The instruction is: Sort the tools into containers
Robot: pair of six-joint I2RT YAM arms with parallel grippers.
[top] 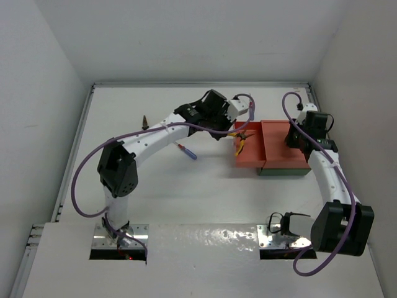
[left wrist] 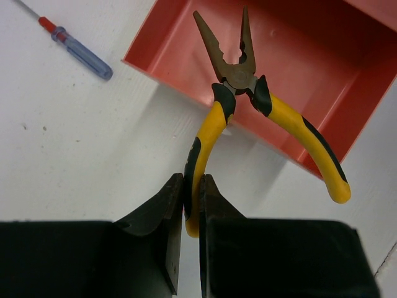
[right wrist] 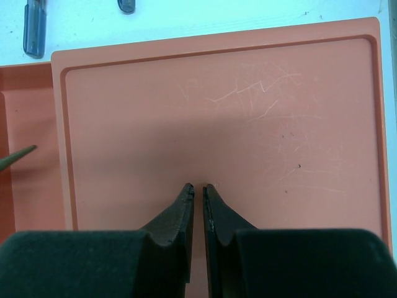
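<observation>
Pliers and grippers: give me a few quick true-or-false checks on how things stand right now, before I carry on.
1. The left gripper is clamped on one yellow handle of the pliers. True.
2. The nose of the pliers is shut tight. False: its two tips stand spread apart, over the orange tray.
3. A blue-handled screwdriver lies on the table, outside the orange tray. True.
4. The right gripper carries a screwdriver. False: its fingers are almost together with nothing between them.
</observation>
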